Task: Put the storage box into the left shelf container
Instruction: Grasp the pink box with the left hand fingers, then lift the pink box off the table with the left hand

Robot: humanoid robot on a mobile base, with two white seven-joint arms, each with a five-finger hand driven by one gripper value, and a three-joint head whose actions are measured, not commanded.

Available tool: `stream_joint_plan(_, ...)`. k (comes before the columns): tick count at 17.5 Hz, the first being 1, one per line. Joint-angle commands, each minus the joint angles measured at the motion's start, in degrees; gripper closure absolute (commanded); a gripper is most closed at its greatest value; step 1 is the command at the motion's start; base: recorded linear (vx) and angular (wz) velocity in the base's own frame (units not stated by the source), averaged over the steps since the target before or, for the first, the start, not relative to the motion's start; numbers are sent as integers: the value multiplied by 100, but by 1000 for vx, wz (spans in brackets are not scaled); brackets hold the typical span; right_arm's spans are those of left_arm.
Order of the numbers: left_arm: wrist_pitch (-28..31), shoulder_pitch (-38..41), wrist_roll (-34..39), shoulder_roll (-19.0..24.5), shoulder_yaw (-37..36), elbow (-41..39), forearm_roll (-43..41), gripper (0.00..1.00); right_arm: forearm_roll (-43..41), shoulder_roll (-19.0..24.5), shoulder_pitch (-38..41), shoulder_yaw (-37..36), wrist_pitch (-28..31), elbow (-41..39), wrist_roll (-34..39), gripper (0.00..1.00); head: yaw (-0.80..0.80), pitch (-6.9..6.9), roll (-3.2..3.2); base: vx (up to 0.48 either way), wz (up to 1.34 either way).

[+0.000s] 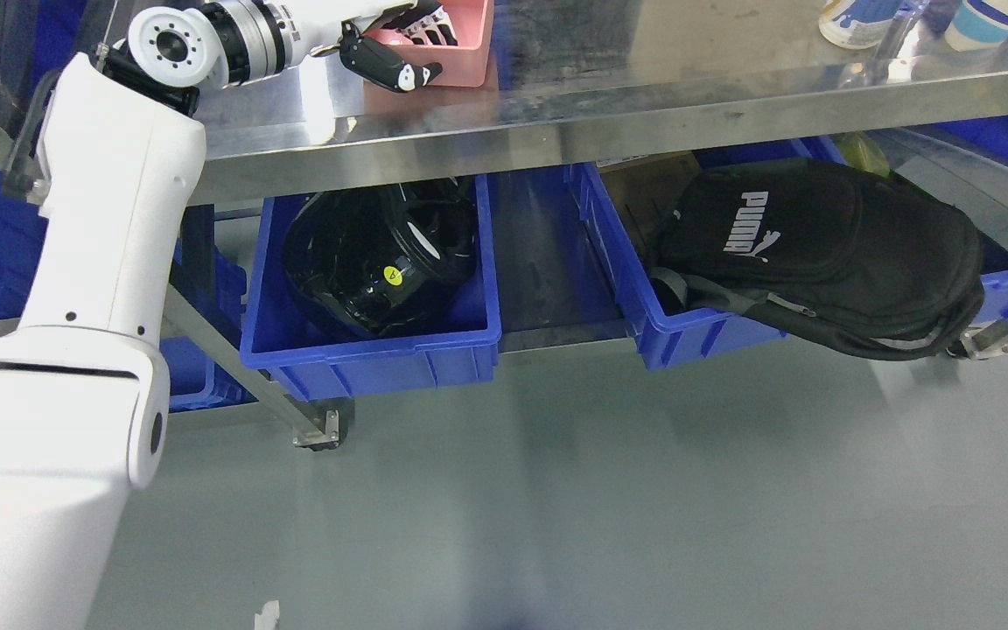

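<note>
Pink storage box (460, 44) sits on the steel table (644, 105), back from its front edge, toward the left end. Left hand (403, 48) is at the box's near-left corner, dark fingers (390, 72) curled around the rim, thumb outside. On the shelf below: left blue bin (381, 359) holds a black helmet (373, 262); right blue bin (670, 337) holds a black Puma backpack (828, 254) spilling over its front wall. Bottles (854, 22) at the table's far right corner.

One pink storage box (460, 44), one backpack (828, 254), one helmet (373, 262).
</note>
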Motion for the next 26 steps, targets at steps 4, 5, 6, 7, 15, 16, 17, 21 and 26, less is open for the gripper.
stream_joint_plan(4, -678, -42, 170, -485, 2378, -121, 182, 99, -9, -100, -44, -18, -3, -100, -7, 0, 0, 0, 0, 0, -8)
stream_joint_plan(5, -801, -16, 179, -485, 2633, -121, 374, 100, -9, -100, -44, -18, -3, -100, 2, 0, 0, 0, 0, 10, -71)
stream_joint_plan(6, -880, 28, 179, -485, 2775, -121, 603, 100, -9, -100, -44, -18, -3, -100, 2, 0, 0, 0, 0, 10, -71)
stream_joint_plan(7, -942, 124, 188, -485, 2837, -121, 909, 100, -9, -100, -44, -18, -3, -100, -7, 0, 0, 0, 0, 0, -56)
stream_joint_plan(15, -1443, 1292, 863, -485, 2575, -1357, 4100, 99, -9, -100, -44, -18, -3, -100, -7, 0, 0, 0, 0, 0, -16)
stream_joint_plan(16, -1444, 1485, 1021, -485, 2479, -1690, 4303, 98, -9, -100, -44, -18, -3, -100, 2, 0, 0, 0, 0, 0, 0)
stream_joint_plan(17, -1461, 1766, 1206, -485, 2260, -2111, 4557, 96, -9, -100, -44, -18, -3, -100, 2, 0, 0, 0, 0, 0, 0)
stream_joint_plan(21, -1400, 3136, 2530, -485, 1049, -4061, 4876, 96, -9, -100, -44, -18, -3, -100, 2, 0, 0, 0, 0, -2, 19)
stream_joint_plan(26, -1180, 4937, 2703, -485, -219, -6050, 4868, 97, -9, -100, -44, -18, -3, -100, 2, 0, 0, 0, 0, -41, 168)
